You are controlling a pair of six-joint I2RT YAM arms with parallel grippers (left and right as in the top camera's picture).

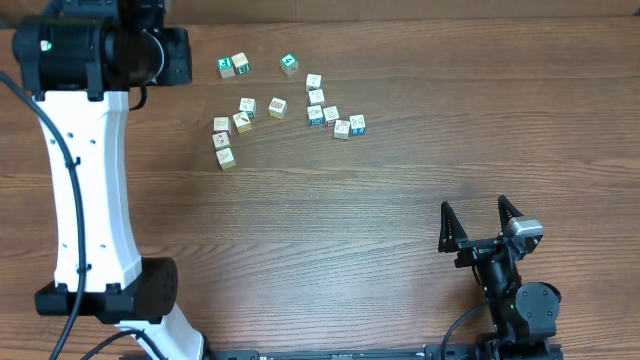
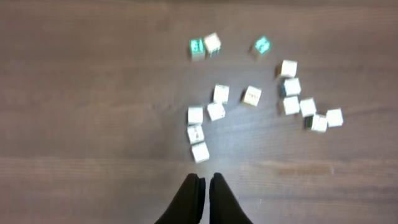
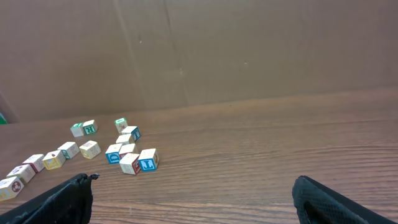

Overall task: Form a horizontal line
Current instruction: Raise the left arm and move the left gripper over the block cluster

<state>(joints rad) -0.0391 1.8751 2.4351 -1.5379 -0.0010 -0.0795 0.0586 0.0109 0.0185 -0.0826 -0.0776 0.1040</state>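
Brown tabletop (image 1: 350, 260) spreads wide; the left gripper (image 2: 207, 179), bottom centre of its wrist view, is pinched closed on nothing, while the right gripper (image 1: 474, 205) at lower right gapes empty. Small pale cubes (image 1: 277, 107) lie scattered upper centre, not yet in a row.

Seen from the left wrist, the cubes (image 2: 215, 112) are blurred, their markings unreadable.

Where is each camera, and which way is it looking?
Overhead: above the table, looking straight down at the cubes; shows the left arm and right arm.
Left wrist: on the left arm, looking down at the cubes; the left jaws, shut, poke in at the bottom.
Right wrist: low by the table, looking across it at the cubes and a brown wall; the right jaws, open, fill the bottom corners.
Shared: all three see the cubes.
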